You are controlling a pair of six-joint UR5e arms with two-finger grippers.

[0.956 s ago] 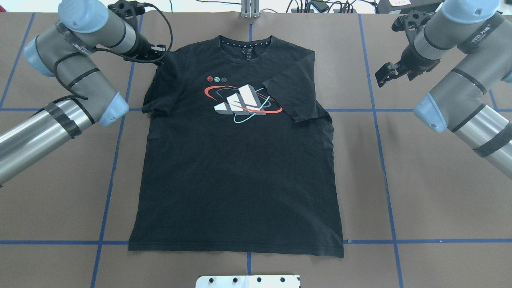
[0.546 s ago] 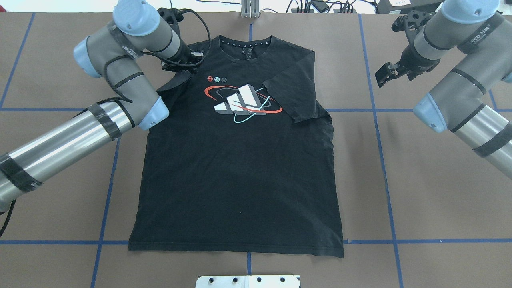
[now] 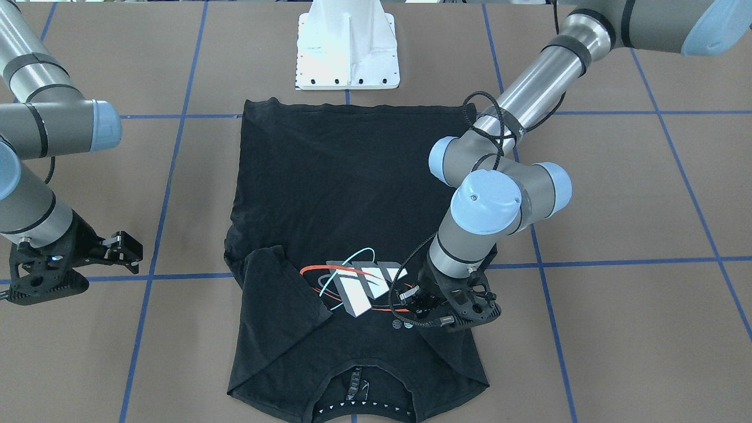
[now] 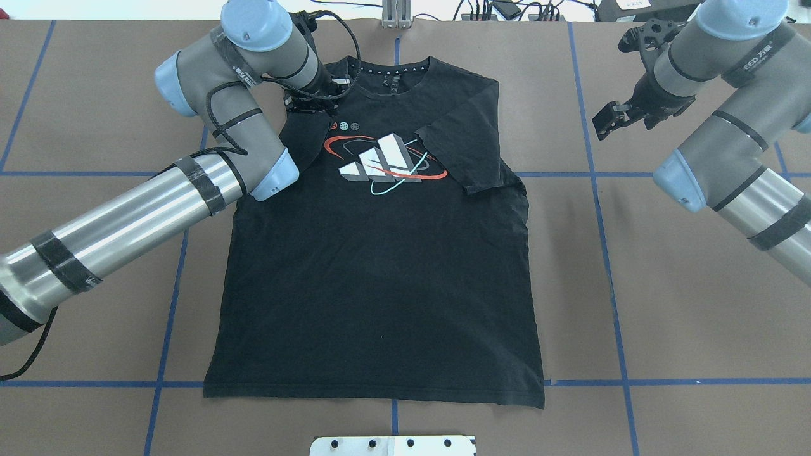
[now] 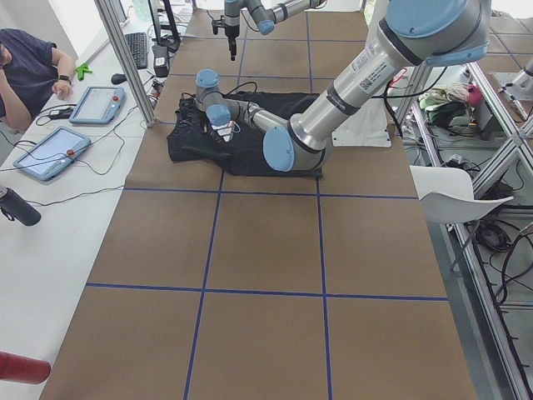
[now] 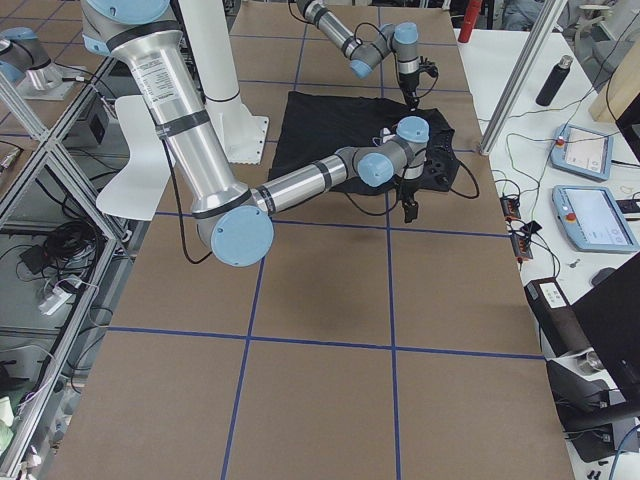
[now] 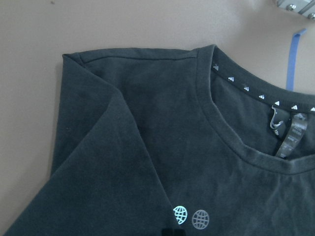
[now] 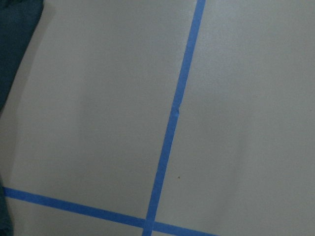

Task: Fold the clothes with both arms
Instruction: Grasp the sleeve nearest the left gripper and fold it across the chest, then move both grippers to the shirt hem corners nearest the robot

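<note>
One sleeve lies folded, our left fingers [image 3: 420,305] grip the T-shirt's [image 4: 380,285] other sleeve, right fingers [image 3: 128,245] spread empty; we judge body folds remain.

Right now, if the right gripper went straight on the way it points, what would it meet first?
Probably the bare table, near the blue tape, beside the T-shirt; depth is unclear.

Bright, even overhead light, soft shadows; right wrist view slightly soft.
</note>
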